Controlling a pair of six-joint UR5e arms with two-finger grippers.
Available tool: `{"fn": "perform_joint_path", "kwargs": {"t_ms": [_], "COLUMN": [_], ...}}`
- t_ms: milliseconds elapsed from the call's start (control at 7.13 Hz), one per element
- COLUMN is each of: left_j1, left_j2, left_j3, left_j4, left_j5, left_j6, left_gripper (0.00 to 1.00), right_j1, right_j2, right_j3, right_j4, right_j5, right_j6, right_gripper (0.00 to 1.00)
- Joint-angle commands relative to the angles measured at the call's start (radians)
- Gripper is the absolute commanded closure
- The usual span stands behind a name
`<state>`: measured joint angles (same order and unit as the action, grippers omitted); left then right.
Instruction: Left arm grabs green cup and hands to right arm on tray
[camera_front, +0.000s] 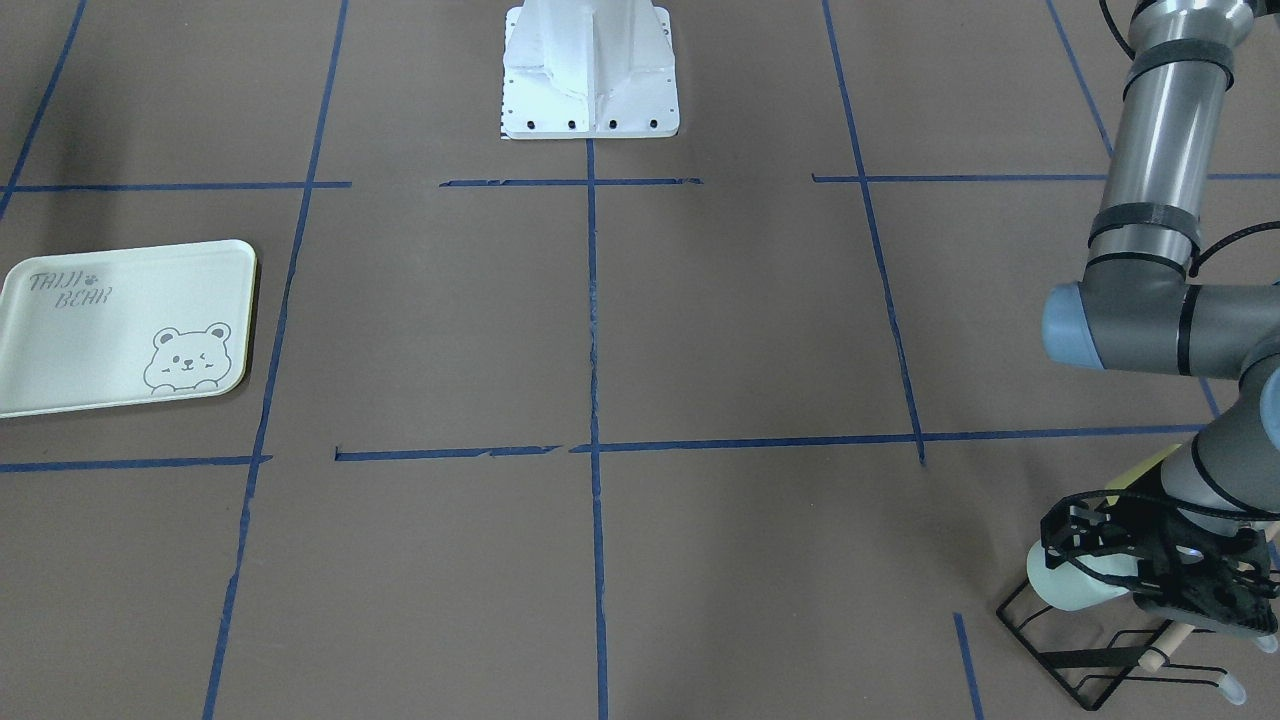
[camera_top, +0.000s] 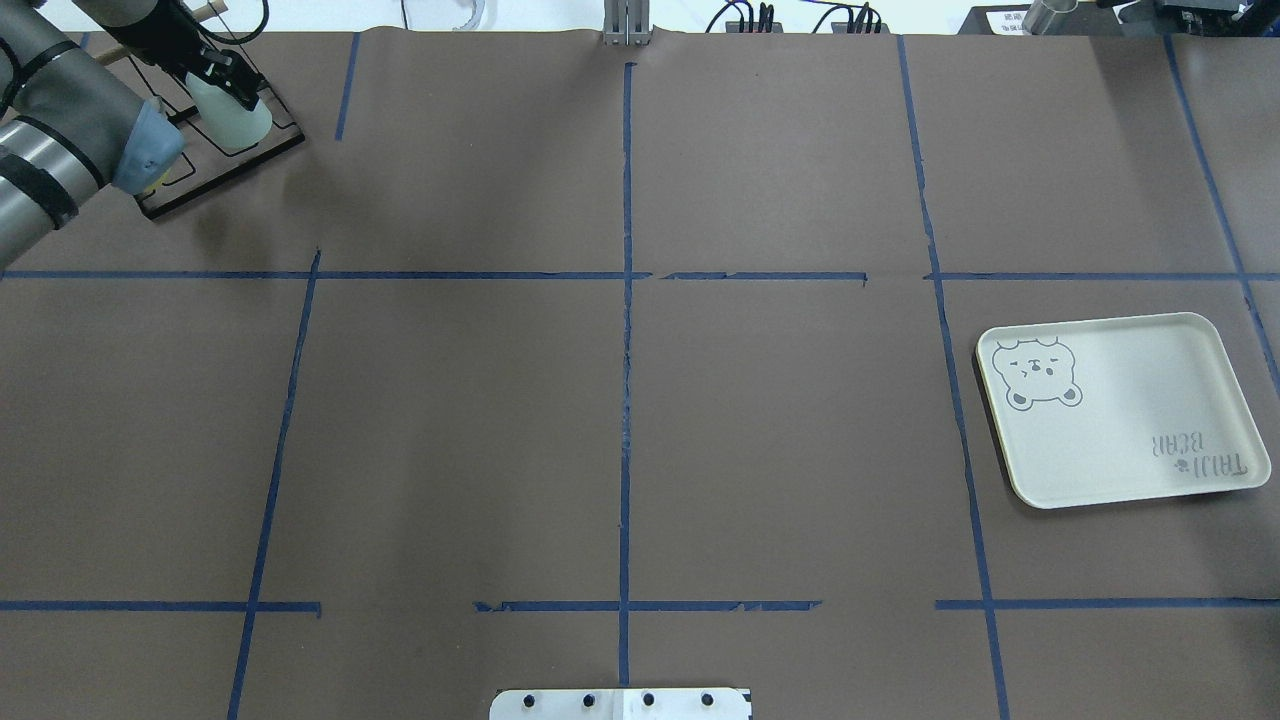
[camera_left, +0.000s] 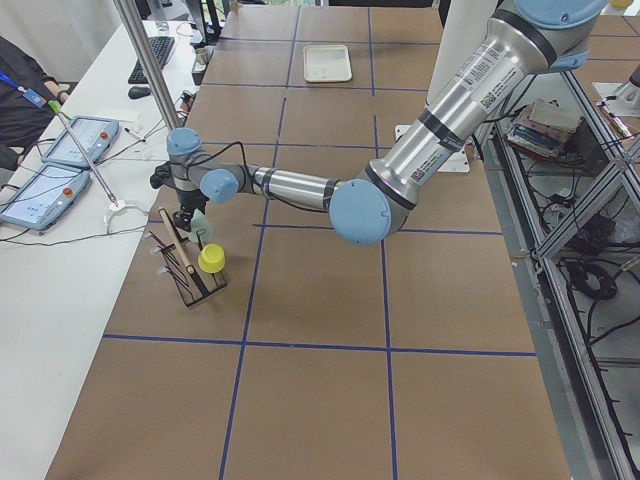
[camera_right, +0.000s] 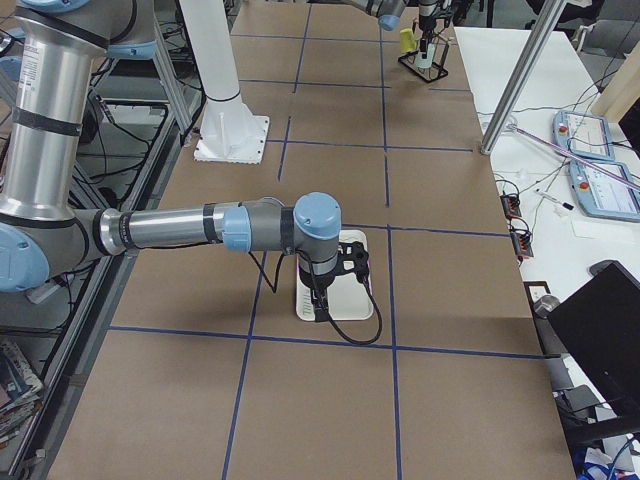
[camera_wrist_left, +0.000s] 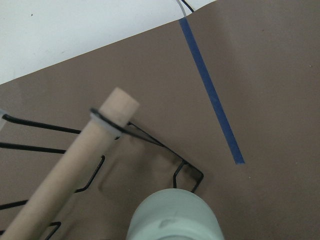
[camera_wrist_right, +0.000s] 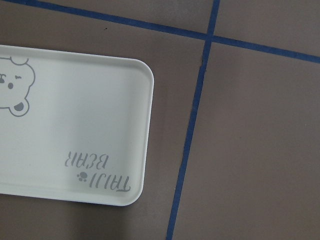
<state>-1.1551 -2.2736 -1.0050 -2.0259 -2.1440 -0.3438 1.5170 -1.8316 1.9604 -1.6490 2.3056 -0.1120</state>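
Observation:
The green cup (camera_front: 1072, 590) sits tilted on a black wire rack (camera_front: 1050, 655) at the table's far left corner; it also shows in the overhead view (camera_top: 238, 118) and the left wrist view (camera_wrist_left: 172, 217). My left gripper (camera_front: 1105, 565) is down at the rack with its black frame fingers on either side of the cup. I cannot tell whether they press on it. The tray (camera_top: 1130, 440) lies bare on the right side of the table. My right gripper (camera_right: 345, 262) hovers above the tray (camera_wrist_right: 75, 115). It shows only in the right side view, so I cannot tell its state.
A yellow cup (camera_left: 211, 258) sits on the same rack, next to the green one. A wooden dowel (camera_wrist_left: 75, 160) runs slanted across the rack. The robot's white base (camera_front: 590, 70) stands at the middle of the near edge. Blue tape lines mark the brown table.

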Motion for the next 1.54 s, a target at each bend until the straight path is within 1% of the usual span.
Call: {"fn": "perform_joint_path", "kwargs": {"t_ms": [0,140,421,561,701,982,1122,1262,1402], "left_j1": [0.000,-0.003,-0.021,-0.047,-0.063,-0.077,-0.080,-0.068,-0.019], "left_j2": [0.000,0.002,0.032,0.061,0.090,0.124,0.129,0.153,0.160], "left_j3": [-0.006,-0.017,-0.105,-0.168,-0.255,-0.514,-0.591,-0.630,-0.653], "left_j4": [0.003,0.003,0.013,0.021,0.085,0.342,0.405,0.391,0.342], "left_j5": [-0.001,-0.001,-0.001,-0.002,-0.002,-0.002,-0.007,-0.007,-0.007], "left_j6": [-0.006,-0.006,-0.012,-0.012,-0.012,-0.011,-0.036,-0.187,-0.302], "left_gripper": [0.56,0.56,0.56,0.56,0.56,0.55,0.55,0.55,0.55], "right_j1": [-0.001,-0.001,0.000,0.000,0.000,-0.001,-0.001,-0.001,-0.009], "right_j2": [0.000,0.000,0.000,0.000,0.000,0.000,0.003,0.003,0.003], "right_j3": [0.000,0.002,0.002,0.002,0.002,0.003,0.009,0.002,0.000], "right_j4": [0.000,0.000,0.000,0.000,0.000,0.000,0.009,0.119,0.164], "right_j5": [0.000,0.000,0.002,0.002,0.002,0.002,0.002,0.006,0.030], "right_j6": [0.000,0.000,0.000,0.000,0.000,0.000,0.000,0.006,0.143], "right_gripper": [0.00,0.00,0.00,0.00,0.00,0.00,0.00,0.00,0.00]}}
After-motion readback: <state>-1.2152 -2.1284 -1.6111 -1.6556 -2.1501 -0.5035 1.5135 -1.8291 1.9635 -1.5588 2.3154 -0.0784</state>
